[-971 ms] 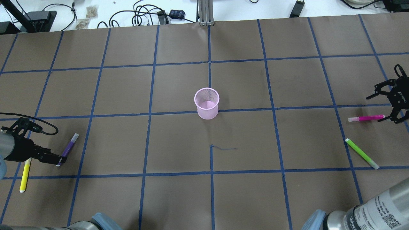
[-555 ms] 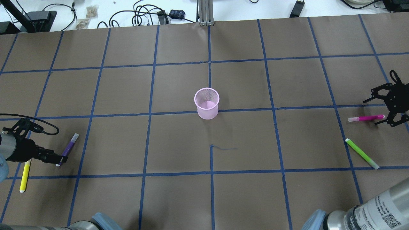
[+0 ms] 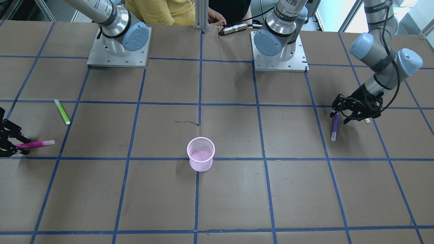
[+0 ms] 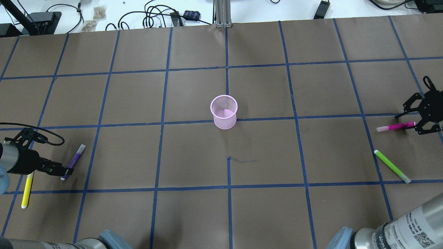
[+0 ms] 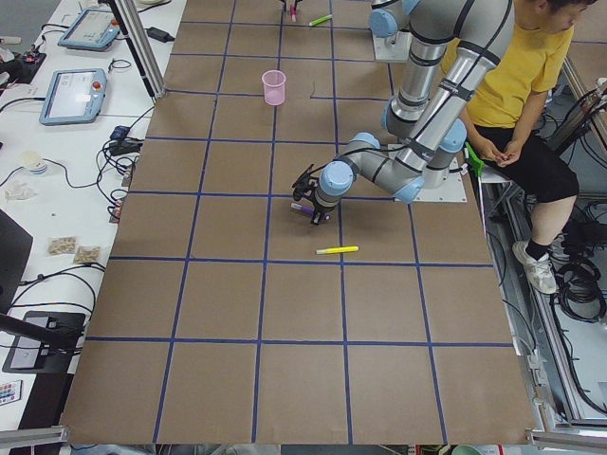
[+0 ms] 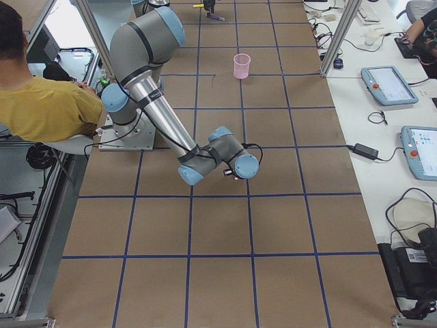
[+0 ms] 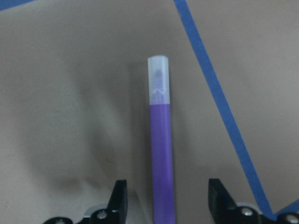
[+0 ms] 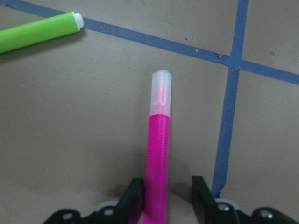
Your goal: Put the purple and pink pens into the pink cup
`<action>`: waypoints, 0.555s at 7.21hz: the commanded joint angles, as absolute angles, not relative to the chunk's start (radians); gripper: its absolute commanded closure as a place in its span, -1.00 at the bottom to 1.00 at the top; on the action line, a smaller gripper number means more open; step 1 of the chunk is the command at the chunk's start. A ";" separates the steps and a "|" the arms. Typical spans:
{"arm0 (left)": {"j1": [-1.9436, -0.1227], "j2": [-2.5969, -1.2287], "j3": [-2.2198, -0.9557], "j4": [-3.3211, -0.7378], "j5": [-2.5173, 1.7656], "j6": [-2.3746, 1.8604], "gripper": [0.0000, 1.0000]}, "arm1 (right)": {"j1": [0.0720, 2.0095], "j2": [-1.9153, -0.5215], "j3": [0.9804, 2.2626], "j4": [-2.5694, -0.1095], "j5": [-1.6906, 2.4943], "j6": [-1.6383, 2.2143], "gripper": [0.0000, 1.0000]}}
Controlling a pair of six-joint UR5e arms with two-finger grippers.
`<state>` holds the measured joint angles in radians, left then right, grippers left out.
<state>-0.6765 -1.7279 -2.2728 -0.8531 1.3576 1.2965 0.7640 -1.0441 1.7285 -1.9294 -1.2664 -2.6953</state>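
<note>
The pink mesh cup [image 4: 224, 111] stands upright at mid-table and is empty. The purple pen [image 4: 74, 159] lies flat at the left. My left gripper [image 4: 67, 172] is low over its rear end; the wrist view shows the pen [image 7: 162, 154] between its widely spread fingers, untouched. The pink pen [image 4: 396, 127] lies flat at the far right. My right gripper [image 4: 415, 122] straddles its rear end. In the right wrist view the pen [image 8: 158, 154] sits in a narrow gap, close to one finger [image 8: 134, 196], with space on the other side.
A green pen [image 4: 391, 166] lies nearer the robot than the pink pen. A yellow pen [image 4: 27, 190] lies beside my left gripper. The brown paper carries a blue tape grid. Cables lie beyond the far edge.
My right gripper's fingers have drawn closer together around the pink pen's end. My left arm has shifted slightly at the purple pen. Neither pen nor the cup has moved.
</note>
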 commanded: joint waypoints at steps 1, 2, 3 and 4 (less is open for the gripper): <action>-0.676 -1.733 -2.270 -0.853 1.356 1.293 -0.09 | 0.764 -1.048 1.726 -1.928 -1.269 -2.695 0.67; -0.676 -1.739 -2.272 -0.854 1.356 1.292 0.10 | 0.764 -1.057 1.726 -1.925 -1.270 -2.692 0.73; -0.676 -1.744 -2.272 -0.854 1.356 1.289 0.13 | 0.764 -1.071 1.727 -1.924 -1.272 -2.688 0.74; -0.676 -1.750 -2.272 -0.854 1.356 1.290 0.18 | 0.764 -1.101 1.733 -1.921 -1.285 -2.677 0.74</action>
<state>-0.6765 -1.7431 -2.2715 -0.8542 1.3561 1.2903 0.7639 -1.0717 1.7284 -1.9238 -1.2742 -2.6870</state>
